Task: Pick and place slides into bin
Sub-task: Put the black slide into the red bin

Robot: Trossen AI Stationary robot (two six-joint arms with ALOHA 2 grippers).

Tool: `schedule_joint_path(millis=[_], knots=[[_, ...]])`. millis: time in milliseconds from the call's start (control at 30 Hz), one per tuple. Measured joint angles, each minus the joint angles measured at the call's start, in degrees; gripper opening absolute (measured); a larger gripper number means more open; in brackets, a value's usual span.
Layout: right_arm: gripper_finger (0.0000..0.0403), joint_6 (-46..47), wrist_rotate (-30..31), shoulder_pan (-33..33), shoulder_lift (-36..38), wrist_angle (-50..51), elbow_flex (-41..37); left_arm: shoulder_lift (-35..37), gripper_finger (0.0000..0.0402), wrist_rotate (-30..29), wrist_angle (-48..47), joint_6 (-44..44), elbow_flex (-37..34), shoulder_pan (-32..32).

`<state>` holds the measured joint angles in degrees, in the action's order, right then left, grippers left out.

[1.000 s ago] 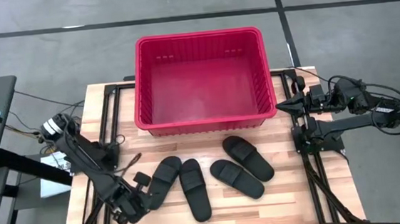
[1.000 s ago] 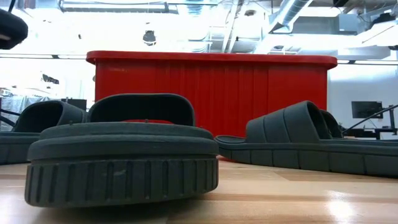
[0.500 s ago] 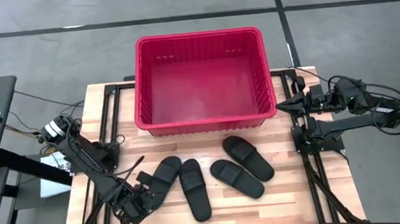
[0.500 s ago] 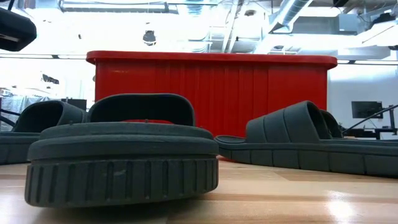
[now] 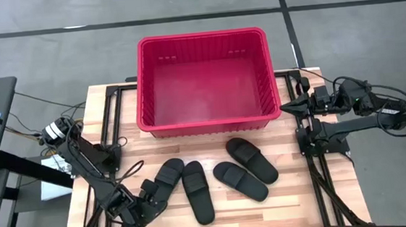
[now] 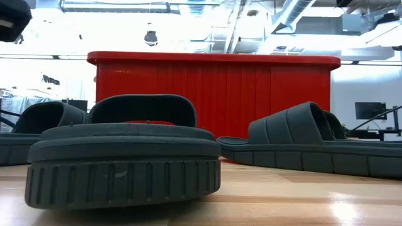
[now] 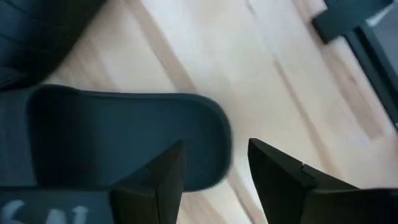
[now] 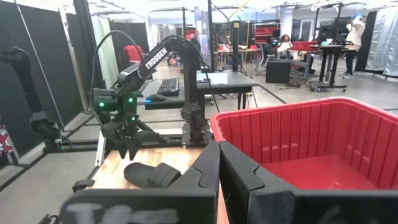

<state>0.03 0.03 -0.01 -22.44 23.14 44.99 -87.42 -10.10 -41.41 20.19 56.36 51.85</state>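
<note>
1. The bin [image 5: 204, 81] is bright red, with vertical ribbed slots along its sides.
2. Four slides [image 5: 197, 191] are matte black, ridged at the sole edge.
3. The desk [image 5: 297, 200] is pale wood in plank stripes.
4. Both arms are dark.

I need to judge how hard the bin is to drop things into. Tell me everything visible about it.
The bin is a big red plastic basket, rectangular, with ribbed slotted walls, a rolled rim and handle slots near the top of a wall. It stands upright and open at the table's far edge, midway between the arms. Nothing shows inside it. The four slides lie on the table in front of it, clear of its wall. No gripper touches it.
</note>
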Motion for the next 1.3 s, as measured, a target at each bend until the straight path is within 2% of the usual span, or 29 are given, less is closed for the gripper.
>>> schedule_joint_path(millis=[633, 767, 900, 1033, 1133, 1233, 1300], knots=[[0.0, -0.02, 0.0, -0.02, -0.02, 0.02, 0.0, -10.92, 0.017, 1.23, 2.71, -0.61, 0.06, -0.41], [0.0, -0.01, 0.0, -0.01, -0.02, 0.02, 0.0, -14.66, 0.017, -0.06, 3.19, 0.08, 0.47, -0.3], [0.0, 0.0, 0.0, -0.01, -0.02, 0.04, -0.01, -17.09, 0.017, -3.12, 3.24, 5.2, 0.82, 0.13], [0.0, 0.0, 0.0, -0.02, 0.0, 0.17, 0.0, -17.4, 0.0169, -7.35, 3.85, 8.47, 0.7, 1.07], [0.0, -0.01, 0.01, -0.02, -0.01, 0.26, -0.01, -17.4, 0.0169, -8.18, 4.44, 8.74, 0.5, 1.54], [0.0, -0.02, 0.0, 0.0, -0.02, 0.47, -0.01, -17.41, 0.0154, -8.57, 4.66, 8.59, 0.47, 1.8], [0.0, -0.02, 0.0, 0.0, 0.0, 0.46, 0.0, -17.44, 0.0131, -8.79, 4.71, 8.57, 0.42, 1.96]])
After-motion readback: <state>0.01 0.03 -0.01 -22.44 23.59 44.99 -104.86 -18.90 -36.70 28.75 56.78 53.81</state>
